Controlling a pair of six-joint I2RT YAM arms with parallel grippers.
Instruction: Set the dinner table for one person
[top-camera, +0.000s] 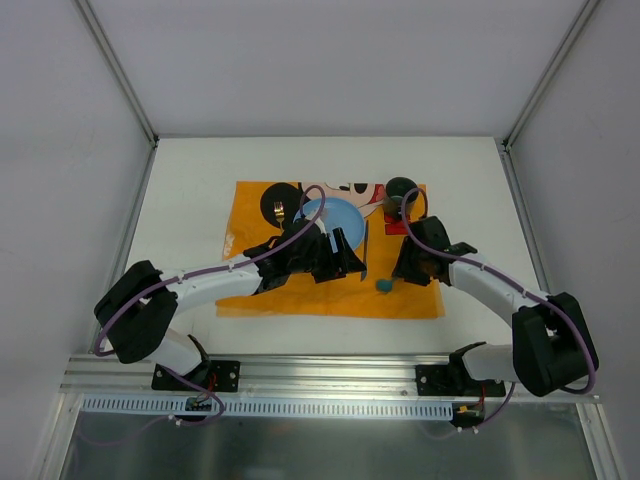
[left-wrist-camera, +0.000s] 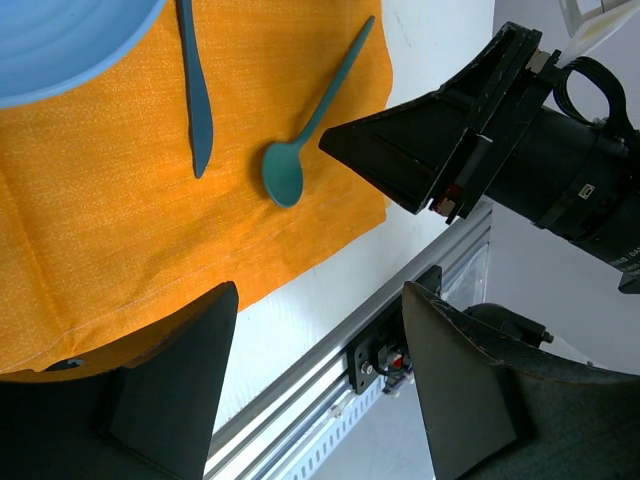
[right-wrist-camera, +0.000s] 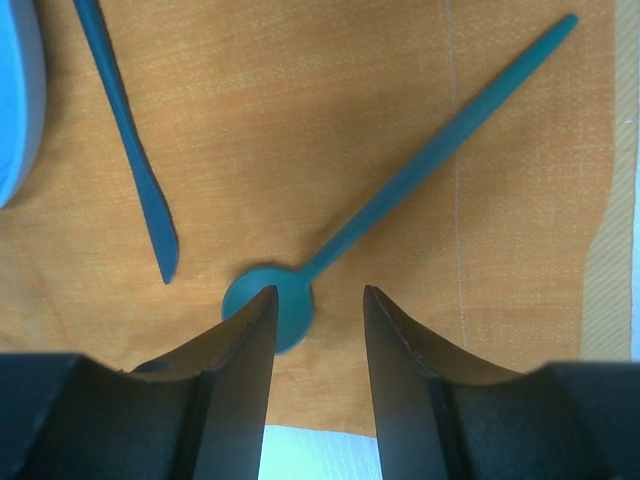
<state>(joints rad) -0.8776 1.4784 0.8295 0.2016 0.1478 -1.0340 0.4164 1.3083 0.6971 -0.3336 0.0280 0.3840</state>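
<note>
**Q:** Overhead view: where was the task's thing, and why that layout?

**A:** The large flat white dinner table (top-camera: 200, 170) carried an orange cartoon-print cloth placemat (top-camera: 330, 300) near its middle. A round light-blue plate (top-camera: 338, 215) lay on the mat. A slim teal plastic knife (top-camera: 366, 250) and a teal plastic spoon (top-camera: 384, 287) lay to the plate's right, apparently as one person's setting. Both arms reached inward over the mat.

**Q:** Left wrist view?

**A:** The left pincer (left-wrist-camera: 320, 400) hung over the mat's near edge, jaws wide apart, nothing between them. Judgement: it was parked clear so that the other arm had room to work.

**Q:** Right wrist view?

**A:** The right pincer (right-wrist-camera: 318, 340) stood partly open, gripping nothing, with its left fingertip over the spoon's bowl and the right one to the right of it. The spoon lay flat on the mat, slanted rather than parallel to the knife. Whether the left fingertip touched the bowl could not be told. Judgement: that position suited nudging the spoon straight or regripping it.
</note>
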